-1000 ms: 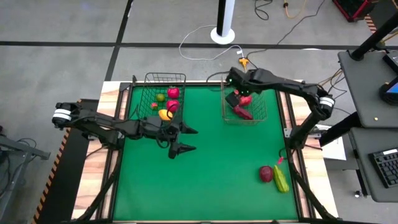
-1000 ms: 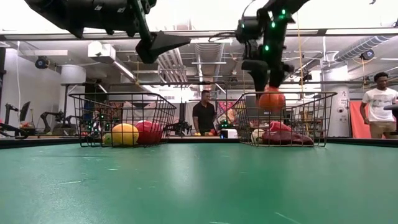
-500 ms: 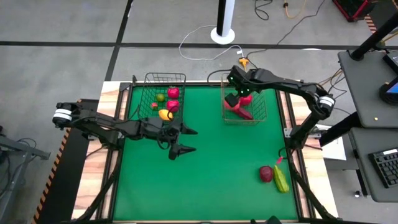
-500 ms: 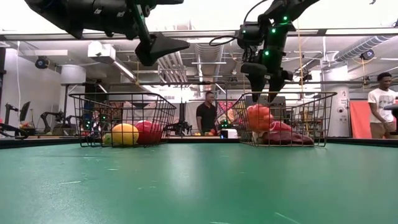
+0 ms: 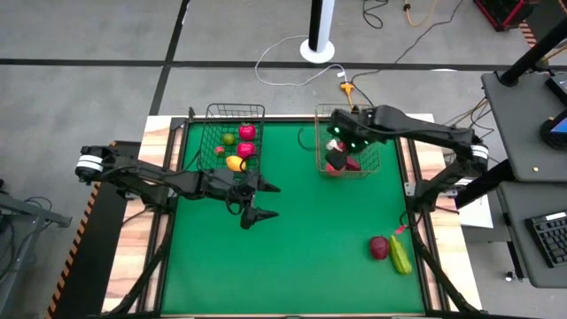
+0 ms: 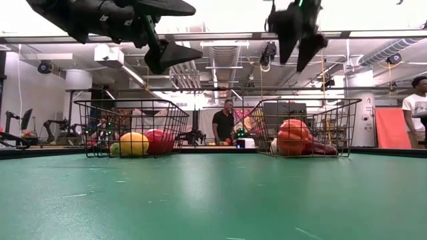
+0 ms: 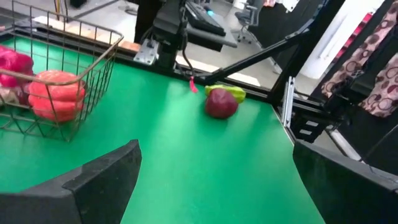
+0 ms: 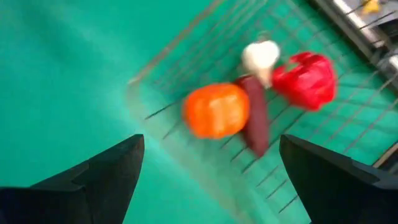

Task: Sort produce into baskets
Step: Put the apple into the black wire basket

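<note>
The black wire basket point(image 5: 235, 133) at the far left holds green, red, magenta and yellow produce. The copper-brown basket point(image 5: 347, 152) at the far right holds an orange-red piece point(image 8: 216, 110), a dark maroon one point(image 8: 255, 121), a white one point(image 8: 261, 56) and a red one point(image 8: 308, 78). My right gripper point(image 5: 337, 152) hangs open and empty above that basket; it also shows in the low view point(image 6: 290, 63). My left gripper point(image 5: 270, 199) hovers open and empty over the table's middle, near the black basket. A dark red piece point(image 5: 379, 247) and a green one point(image 5: 400, 257) lie on the table.
The green table top point(image 5: 301, 257) lies open between the baskets and the near edge, apart from the two pieces at the near right. People stand in the room behind the table point(image 6: 223, 123). A desk with a keyboard point(image 5: 549, 235) stands off the right side.
My right gripper held the orange-red piece over the copper-brown basket, let it go, then rose and shifted a little toward the near edge. The piece has dropped and now rests on the basket's floor beside the dark maroon one.
</note>
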### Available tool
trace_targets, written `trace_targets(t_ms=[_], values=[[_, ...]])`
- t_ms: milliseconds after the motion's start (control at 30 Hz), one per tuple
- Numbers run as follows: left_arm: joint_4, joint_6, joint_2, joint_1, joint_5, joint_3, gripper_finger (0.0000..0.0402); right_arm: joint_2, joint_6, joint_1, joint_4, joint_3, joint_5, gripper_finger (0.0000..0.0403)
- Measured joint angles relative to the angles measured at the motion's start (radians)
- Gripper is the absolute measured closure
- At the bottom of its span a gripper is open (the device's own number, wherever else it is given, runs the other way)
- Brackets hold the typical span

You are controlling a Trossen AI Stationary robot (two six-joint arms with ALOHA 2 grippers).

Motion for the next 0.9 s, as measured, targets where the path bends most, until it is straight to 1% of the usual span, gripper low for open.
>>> trace_targets(t_ms=[67,167,300,400,567,733,900], values=[[0.005,0.001,0.004,0.0,0.0,0.0,0.0002,-0.026,0.061,0.063,-0.031,0.023,-0.015,0.0037],[0.005,0.001,0.012,0.0,0.0,0.0,0.0002,-0.059,0.162,0.157,-0.039,0.026,-0.068,0.0037],[0.004,0.001,0.022,0.0,0.001,0.0,0.0002,-0.07,0.341,0.285,-0.074,0.025,-0.098,0.0037],[0.006,0.001,0.023,0.0,0.001,0.0,0.0002,-0.052,0.465,0.372,-0.142,0.024,-0.121,0.0037],[0.005,0.001,0.024,0.0,0.002,0.0,0.0002,0.01,0.651,0.489,-0.243,0.012,-0.222,0.0037],[0.005,0.012,0.024,0.0,0.002,0.0,0.0002,0.048,0.78,0.6,-0.239,-0.037,-0.25,0.0037],[0.005,0.026,0.024,0.0,0.002,0.0,0.0002,0.032,0.975,0.705,-0.146,-0.145,-0.274,0.0037]])
